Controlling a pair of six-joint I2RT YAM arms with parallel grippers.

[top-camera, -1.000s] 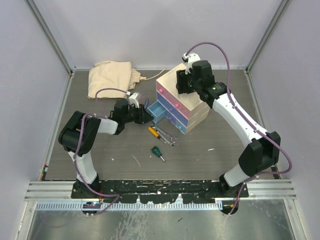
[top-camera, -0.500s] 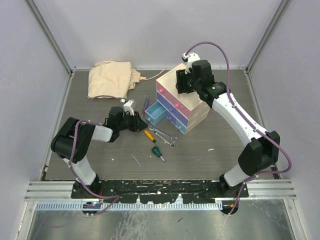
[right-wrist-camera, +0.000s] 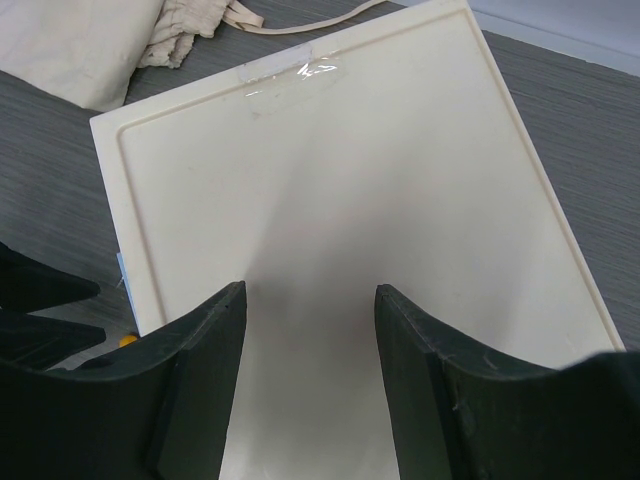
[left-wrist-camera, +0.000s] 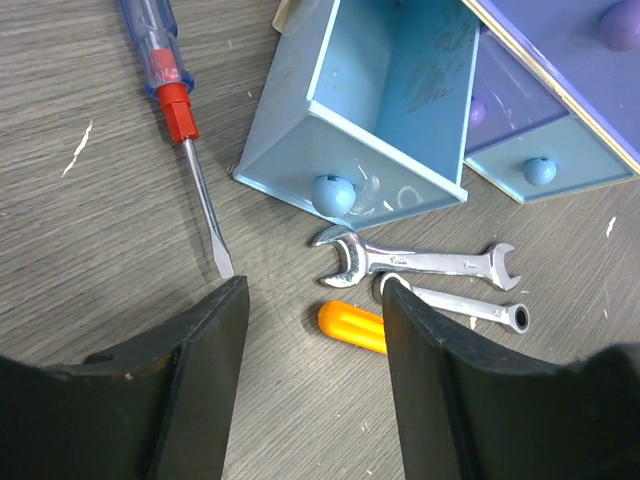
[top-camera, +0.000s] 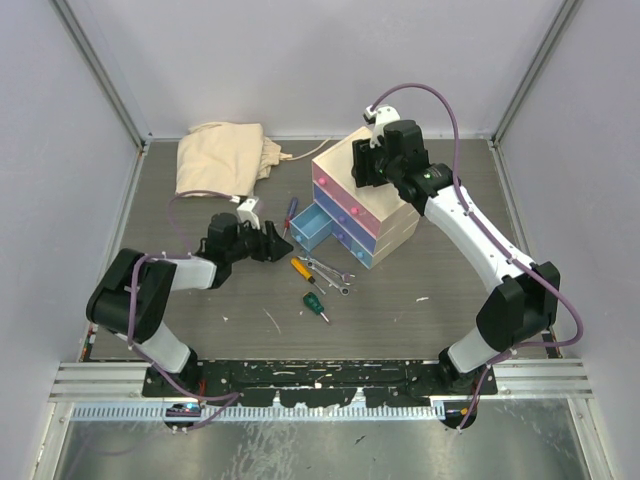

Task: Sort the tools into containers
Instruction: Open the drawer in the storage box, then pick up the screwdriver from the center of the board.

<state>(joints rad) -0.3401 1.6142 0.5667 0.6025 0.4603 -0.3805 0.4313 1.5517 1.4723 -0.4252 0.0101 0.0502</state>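
The left gripper (left-wrist-camera: pixel 315 290) is hovering low over the worktop (left-wrist-camera: pixel 100 230), its fingers standing apart with nothing between them. Just ahead of its fingertips, two silver spanners (left-wrist-camera: pixel 420 262) are lying side by side, touching at their near ends. The butt of an orange-handled screwdriver (left-wrist-camera: pixel 350 327) is showing just beside them. A flat-blade screwdriver (left-wrist-camera: pixel 165 70) with a clear blue handle and a red collar is lying to the left, its tip pointing back toward the left finger. Beyond the spanners, a light-blue drawer (left-wrist-camera: pixel 390 90) is sitting pulled out of the chest, its round knob facing the gripper. No tool is showing in the part of its inside that is visible. A purple-blue drawer (left-wrist-camera: pixel 560 80) is sitting above it to the right.

From above, a stubby green-handled screwdriver (top-camera: pixel 315 303) is lying alone, nearer the arm bases than the other tools.

The right gripper (right-wrist-camera: pixel 310 290) is hanging open over the flat top of the cream chest (right-wrist-camera: pixel 330 200), holding nothing. A pink drawer (top-camera: pixel 335 190) is forming the chest's top row. A beige cloth (top-camera: pixel 220 158) is lying crumpled at the far left of the worktop.
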